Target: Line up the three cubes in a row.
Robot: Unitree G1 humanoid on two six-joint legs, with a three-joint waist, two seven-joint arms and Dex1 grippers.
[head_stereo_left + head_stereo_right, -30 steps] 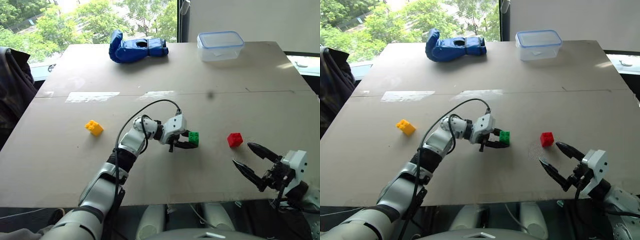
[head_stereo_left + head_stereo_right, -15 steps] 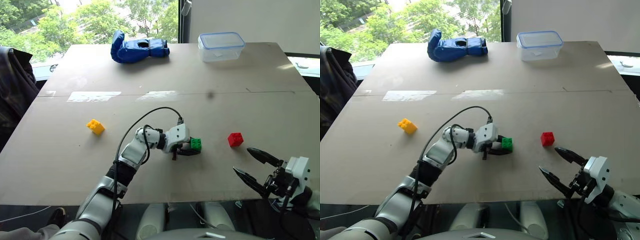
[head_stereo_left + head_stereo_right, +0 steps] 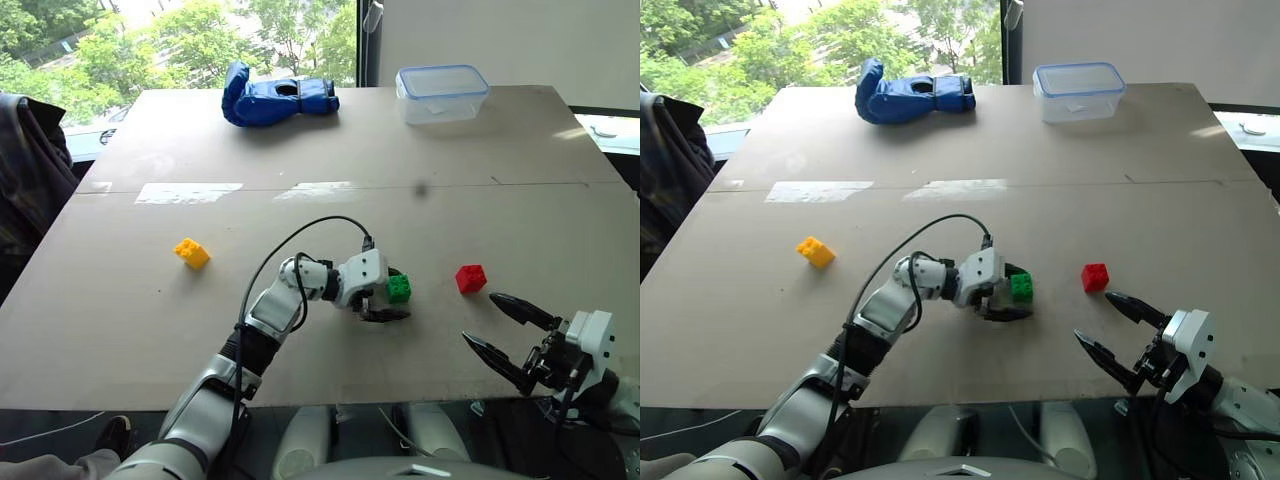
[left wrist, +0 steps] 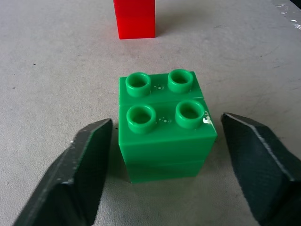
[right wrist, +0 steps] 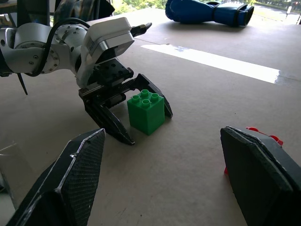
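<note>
The green cube [image 3: 399, 289] stands studs-up on the table [image 3: 520, 220], in the gap of my left gripper [image 3: 399, 294]. That gripper is open, and in the left wrist view a gap shows on each side between the fingers [image 4: 89, 160] and the green cube [image 4: 162, 127]. The red cube [image 3: 471, 278] sits a short way to its right, and the yellow cube [image 3: 191, 252] lies far off to the left. My right gripper [image 3: 479, 318] hovers open and holding nothing near the front edge, just in front of the red cube.
A blue glove [image 3: 278, 97] and a clear plastic box [image 3: 441, 92] lie at the far edge of the table. Pale tape strips [image 3: 188, 192] cross the middle seam. Dark cloth [image 3: 25, 170] hangs beside the table's left edge.
My left gripper carried the green cube slightly right toward the red one, then opened and let it go. The right gripper stayed put.
</note>
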